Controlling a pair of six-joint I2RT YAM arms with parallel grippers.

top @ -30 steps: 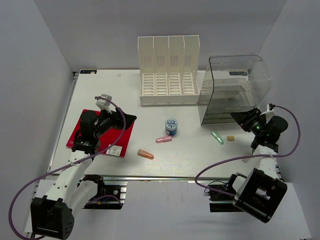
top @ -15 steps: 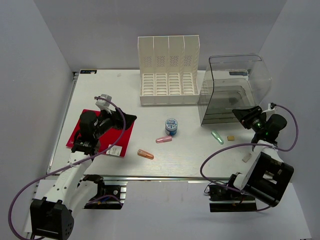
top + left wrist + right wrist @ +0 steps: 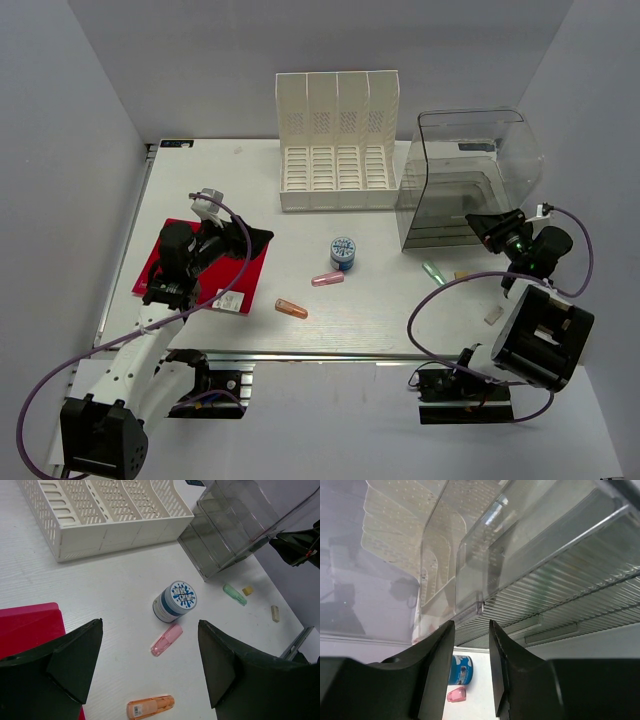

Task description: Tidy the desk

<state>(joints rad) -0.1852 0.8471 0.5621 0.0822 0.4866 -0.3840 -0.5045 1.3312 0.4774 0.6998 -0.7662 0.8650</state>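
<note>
The bench point(image 3: 240, 175) is seen spread beneath both arms, its aluminium rail along the near edge, with loose items scattered across it. A white slotted file sorter point(image 3: 337, 140) and a clear plastic drawer unit point(image 3: 470, 175) are stood at the far side. A red folder point(image 3: 160, 262) is laid at the left.

The left gripper point(image 3: 149, 630) is held above the folder's right edge with its jaws spread wide and nothing between them. The right gripper point(image 3: 471, 625) is held just before the front of the drawer unit. Its jaws are parted only narrowly and nothing is pinched.

Sorting appears barely begun. A blue-lidded pot point(image 3: 343, 250), a pink marker point(image 3: 327, 280), an orange marker point(image 3: 291, 309), a green marker point(image 3: 434, 272) and a small tan block point(image 3: 461, 275) are left loose mid-bench.

Several risks can be judged from here:
- The light drawer unit could be shoved backward or tipped if the right gripper is driven forward.
- The green marker and tan block could be swept aside by the right arm's purple cable point(image 3: 440, 290), which is draped beside them.
- The round markers could be rolled away if they are nudged off-centre.
</note>
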